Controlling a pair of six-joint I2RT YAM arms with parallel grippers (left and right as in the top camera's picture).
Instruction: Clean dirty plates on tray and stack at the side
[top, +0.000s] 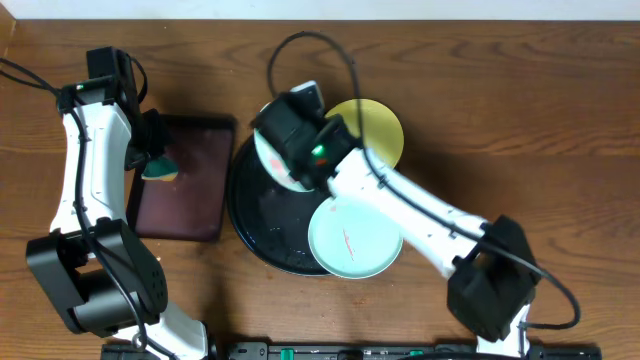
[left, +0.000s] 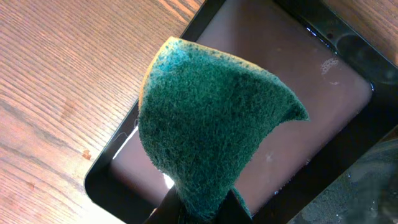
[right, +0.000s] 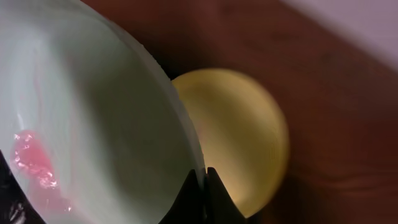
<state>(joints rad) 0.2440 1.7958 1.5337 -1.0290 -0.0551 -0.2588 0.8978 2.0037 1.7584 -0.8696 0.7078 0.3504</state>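
while the right gripper (right: 202, 186) pinches the rim of a tilted, red-smeared aqua plate (top: 272, 155) over the black tray's (top: 262, 232) far edge, the yellow plate (top: 380, 130) sits at its far-right rim and a second aqua plate (top: 355, 240) overhangs its near-right rim. the tabletop (top: 530, 120) runs wide to their right. the left arm (top: 90, 170) bends over the brown tray (top: 195, 190), with the left gripper (left: 202, 206) clamped on a green sponge (left: 211, 124).

white arms (top: 400, 205), black joints (top: 490, 285), black cables (top: 305, 35)

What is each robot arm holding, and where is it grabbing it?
The left end effector pinches the green sponge by one narrow end. The right end effector pinches an aqua plate, smeared red, by its rim.
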